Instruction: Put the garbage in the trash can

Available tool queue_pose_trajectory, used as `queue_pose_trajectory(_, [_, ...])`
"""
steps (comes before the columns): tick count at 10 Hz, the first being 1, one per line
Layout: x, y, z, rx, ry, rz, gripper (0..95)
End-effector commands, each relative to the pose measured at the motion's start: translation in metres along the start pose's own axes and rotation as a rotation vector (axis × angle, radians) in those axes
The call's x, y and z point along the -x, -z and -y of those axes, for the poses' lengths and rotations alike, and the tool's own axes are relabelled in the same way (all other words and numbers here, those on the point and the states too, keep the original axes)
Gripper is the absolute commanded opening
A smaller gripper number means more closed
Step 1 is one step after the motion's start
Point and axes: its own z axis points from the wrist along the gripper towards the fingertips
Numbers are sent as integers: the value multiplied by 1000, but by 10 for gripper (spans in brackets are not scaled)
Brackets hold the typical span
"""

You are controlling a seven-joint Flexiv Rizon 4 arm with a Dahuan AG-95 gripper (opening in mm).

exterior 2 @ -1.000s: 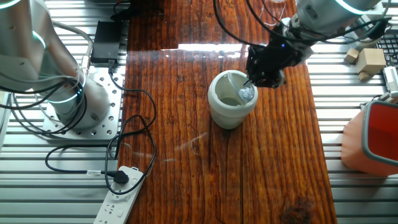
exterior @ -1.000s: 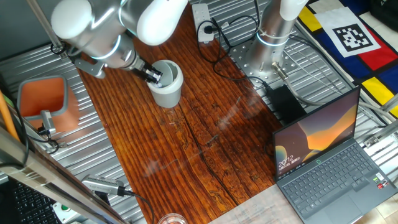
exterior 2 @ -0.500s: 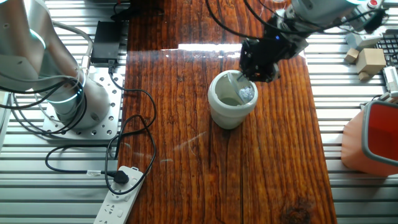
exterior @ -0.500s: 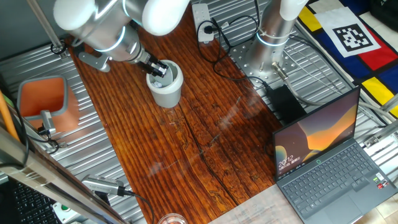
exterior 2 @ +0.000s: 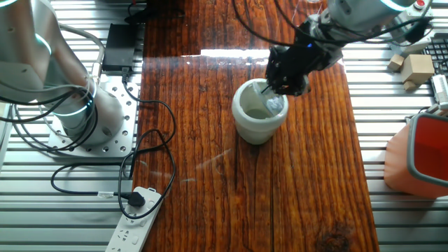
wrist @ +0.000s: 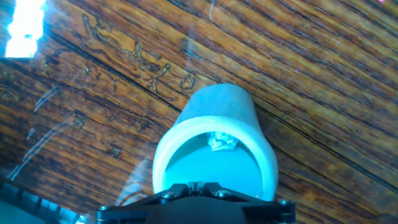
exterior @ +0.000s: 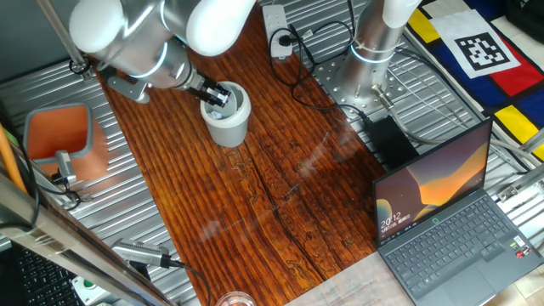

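Note:
The trash can is a pale round cup standing on the wooden table; it also shows in the other fixed view and in the hand view. The garbage, a tiny crumpled whitish wad, lies inside it against the inner wall, clear of the jaws; it also shows in the other fixed view. My gripper hangs at the can's rim, tips just over the opening. In the hand view only its black base shows at the bottom edge. It holds nothing.
An orange square-topped container stands on the metal rails beside the table. An open laptop, a second arm's base, a power strip with cables and wooden blocks surround the board.
My gripper has risen slightly and shifted along the can's rim. The wad has stayed in place inside the can.

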Motion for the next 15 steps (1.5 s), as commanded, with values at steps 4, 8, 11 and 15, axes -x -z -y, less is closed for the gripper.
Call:
queue_pose_trajectory(4, [3,11,-1,10,2,-13,0])
queue_pose_trajectory(8, [-11,21,3,31,13,-53,0])
queue_pose_trajectory(11, [-25,25,-1,33,17,-56,0])
queue_pose_trajectory(15, [-28,23,-1,35,11,-66,0])
